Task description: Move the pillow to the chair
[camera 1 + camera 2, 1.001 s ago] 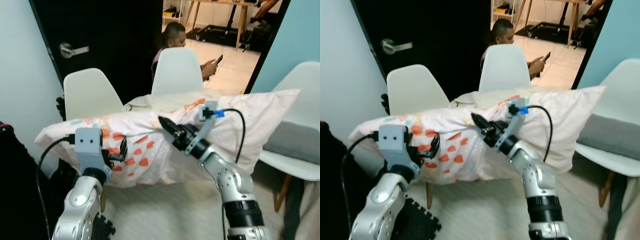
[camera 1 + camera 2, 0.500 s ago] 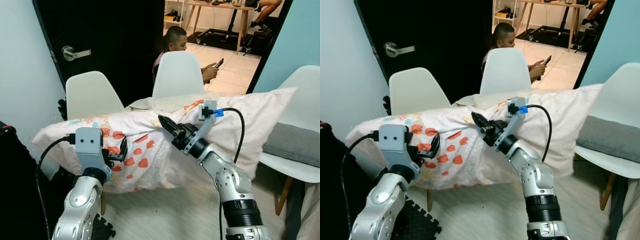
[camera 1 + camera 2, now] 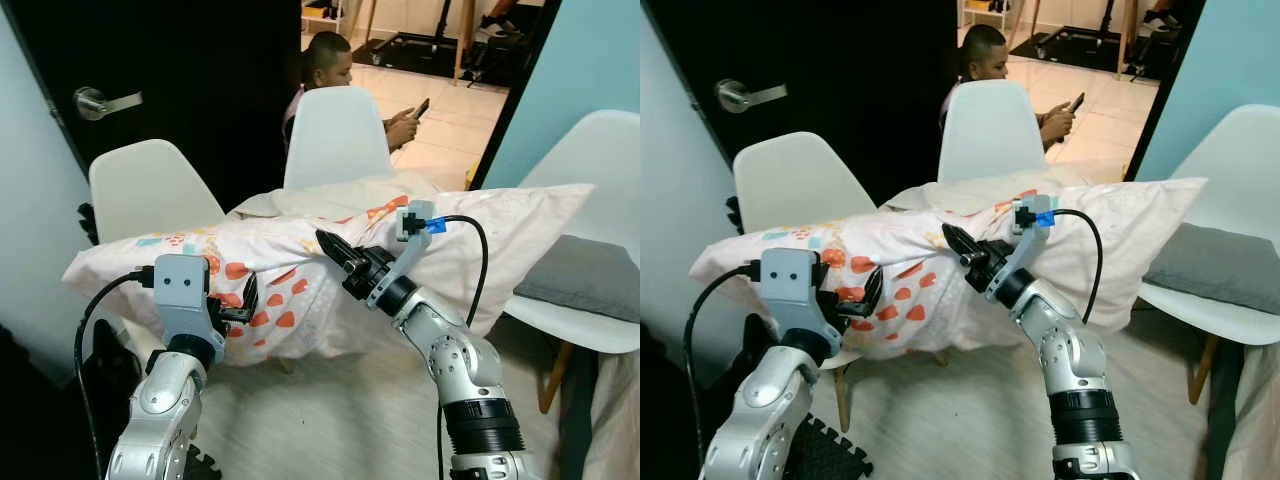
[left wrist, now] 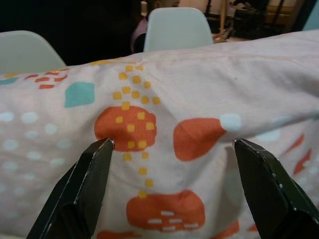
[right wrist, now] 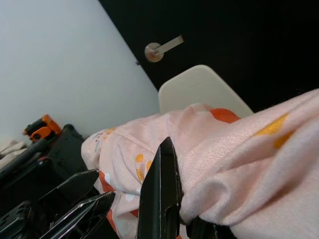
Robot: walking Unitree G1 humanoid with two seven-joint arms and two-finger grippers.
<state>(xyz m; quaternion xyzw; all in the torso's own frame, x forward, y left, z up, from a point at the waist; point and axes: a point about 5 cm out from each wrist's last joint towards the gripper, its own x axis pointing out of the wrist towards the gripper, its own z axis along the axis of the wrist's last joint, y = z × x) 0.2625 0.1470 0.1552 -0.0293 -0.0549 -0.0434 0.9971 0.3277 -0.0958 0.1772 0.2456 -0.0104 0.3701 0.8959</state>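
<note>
We've swung right: the door handle (image 3: pixel 104 101) has slid toward the frame's edge. The pillow (image 3: pixel 300 285) hangs between both arms, over the white chair (image 3: pixel 150 190). Right gripper (image 3: pixel 333 250) pinches its cloth; left gripper (image 4: pixel 174 149) stands apart against its front. Lowering looks next.

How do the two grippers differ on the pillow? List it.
The left gripper has its fingers spread wide apart against the pillow; the right gripper is closed, pinching a fold of fabric. The left gripper sits at the pillow's patterned end, low on its front; the right gripper sits higher, near the middle. Both touch the pillow.
</note>
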